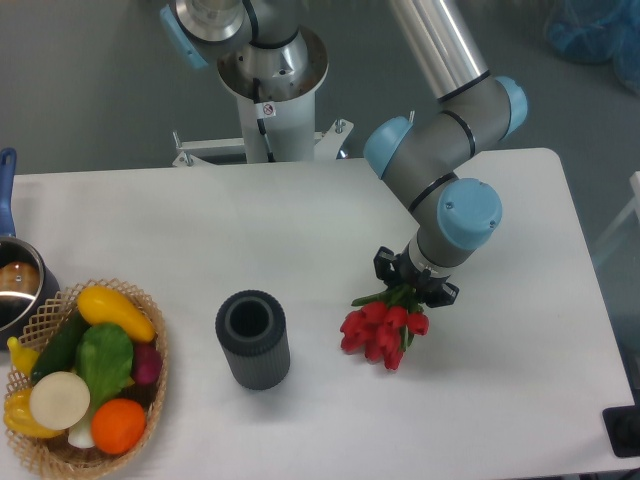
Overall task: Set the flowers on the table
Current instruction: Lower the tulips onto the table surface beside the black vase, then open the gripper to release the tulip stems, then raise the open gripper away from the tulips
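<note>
One robot arm works at this white table (250, 230), and lots of things sit on it. Far left, a shiny pot (15, 285) with a blue handle peeks in at the edge. Just beside it is a wicker basket (150, 345) full of pretend food: a yellow squash, a green pepper, an orange, a white onion. It is well away from the arm, so I think it has no part in this job.

Next comes a dark cylinder (253, 340) standing upright with its hole facing up. It looks like a vase, and the hole looks empty. It is near the flowers but not touching them.

Then come the flowers (383, 330), a small bunch of red tulip buds. The green stems go up into the gripper (416, 282), and the red heads point down and left, very close to the table. I cannot tell if the buds touch the top or hang just above it.

Black fingers seem to be pinched on the stems, holding the bunch by its thin end so the soft buds do not get squashed. The arm reaches down from the top right.

I think the job is nearly done. Letting go is what is left.
</note>
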Controlling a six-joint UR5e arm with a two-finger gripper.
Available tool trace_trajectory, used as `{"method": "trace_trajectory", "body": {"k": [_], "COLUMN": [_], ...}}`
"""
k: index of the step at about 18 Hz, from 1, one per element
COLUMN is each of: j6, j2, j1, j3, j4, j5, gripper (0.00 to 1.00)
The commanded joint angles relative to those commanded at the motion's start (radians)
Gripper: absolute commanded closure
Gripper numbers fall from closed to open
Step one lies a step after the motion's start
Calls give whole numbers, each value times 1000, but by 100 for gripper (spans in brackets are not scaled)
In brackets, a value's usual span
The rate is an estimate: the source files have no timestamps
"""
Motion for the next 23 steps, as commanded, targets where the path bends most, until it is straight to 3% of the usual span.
{"method": "trace_trajectory", "body": {"k": [1, 4, 10, 13, 20, 23], "j6": [2, 2, 0, -9, -3, 0], "j2": [2, 2, 12, 32, 136, 172], "j1": [0, 0, 2, 12, 78, 92], "j3": [0, 0, 3, 0, 2, 14], "j4": [0, 2, 20, 54, 158, 166], "j5": [0, 0, 0, -2, -5, -2], "gripper": [49, 21, 0, 0, 0, 0]}}
